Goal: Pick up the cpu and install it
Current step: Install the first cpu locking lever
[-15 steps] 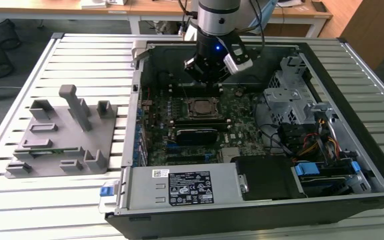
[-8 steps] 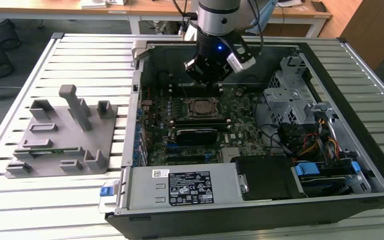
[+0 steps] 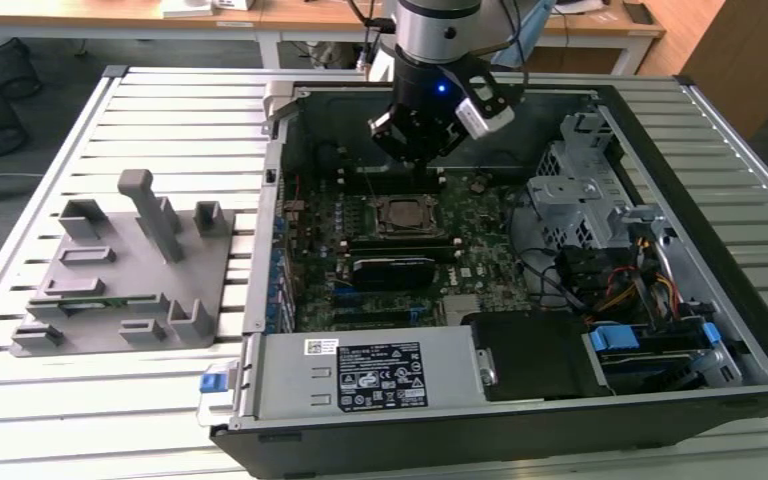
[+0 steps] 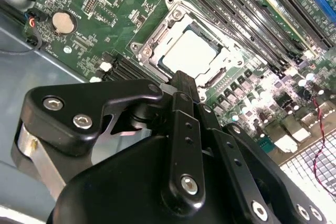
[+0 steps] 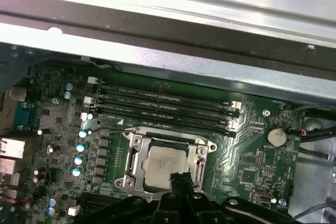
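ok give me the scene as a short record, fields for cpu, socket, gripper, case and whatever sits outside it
cpu: silver-topped cpu lying inside the socket frame on the motherboard
gripper: gripper above the board, fingertips close together beside the cpu, nothing held
case: open computer case lying on a slatted table
outside case: grey fixture block at the exterior view's left

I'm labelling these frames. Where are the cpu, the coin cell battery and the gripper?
cpu (image 5: 164,165): first wrist view, middle of its metal top, in the socket.
coin cell battery (image 4: 62,22): second wrist view, centre of its face.
gripper (image 4: 185,85): second wrist view, fingertips.
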Controlling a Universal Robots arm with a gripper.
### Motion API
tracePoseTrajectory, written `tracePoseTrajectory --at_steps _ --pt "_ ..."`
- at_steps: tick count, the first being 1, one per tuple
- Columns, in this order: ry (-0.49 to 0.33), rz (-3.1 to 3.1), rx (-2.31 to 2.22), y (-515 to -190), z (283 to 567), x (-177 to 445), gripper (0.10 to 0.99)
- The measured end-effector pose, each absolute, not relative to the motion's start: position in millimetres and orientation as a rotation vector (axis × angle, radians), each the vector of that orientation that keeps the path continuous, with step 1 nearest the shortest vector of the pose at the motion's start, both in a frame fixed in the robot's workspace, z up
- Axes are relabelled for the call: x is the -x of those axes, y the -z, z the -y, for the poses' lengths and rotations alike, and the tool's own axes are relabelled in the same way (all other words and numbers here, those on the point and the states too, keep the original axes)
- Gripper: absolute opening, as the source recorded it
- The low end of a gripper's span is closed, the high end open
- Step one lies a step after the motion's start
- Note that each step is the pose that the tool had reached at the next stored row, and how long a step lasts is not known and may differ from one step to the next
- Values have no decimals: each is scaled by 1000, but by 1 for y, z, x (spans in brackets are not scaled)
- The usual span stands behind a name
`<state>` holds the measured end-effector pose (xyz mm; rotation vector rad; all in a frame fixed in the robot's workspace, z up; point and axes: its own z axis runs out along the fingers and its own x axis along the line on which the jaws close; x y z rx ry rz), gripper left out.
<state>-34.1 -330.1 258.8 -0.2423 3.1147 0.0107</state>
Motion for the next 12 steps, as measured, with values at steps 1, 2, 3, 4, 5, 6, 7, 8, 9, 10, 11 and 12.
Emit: tracePoseTrajectory --at_steps 1,2,3,4,5,6,7,8,9,10,11,12 --pt "-11 -3116 231 -259 330 34 106" --pt "-10 -3117 207 -259 330 34 106" --pt "-10 -3119 185 -259 330 35 106" --pt "-10 -3120 160 -259 330 35 106" --pt "-10 -3121 135 -258 330 35 106" --pt "-9 -3122 110 -258 330 35 106" --pt "-9 -3123 86 -258 330 35 106" --pt "-9 -3123 64 -258 330 35 106" --pt "-9 -3123 44 -258 330 35 106" --pt "-9 -3124 34 -258 330 35 106" --pt "-9 -3124 30 -258 330 35 106" --pt "-9 -3124 30 -258 330 35 106"
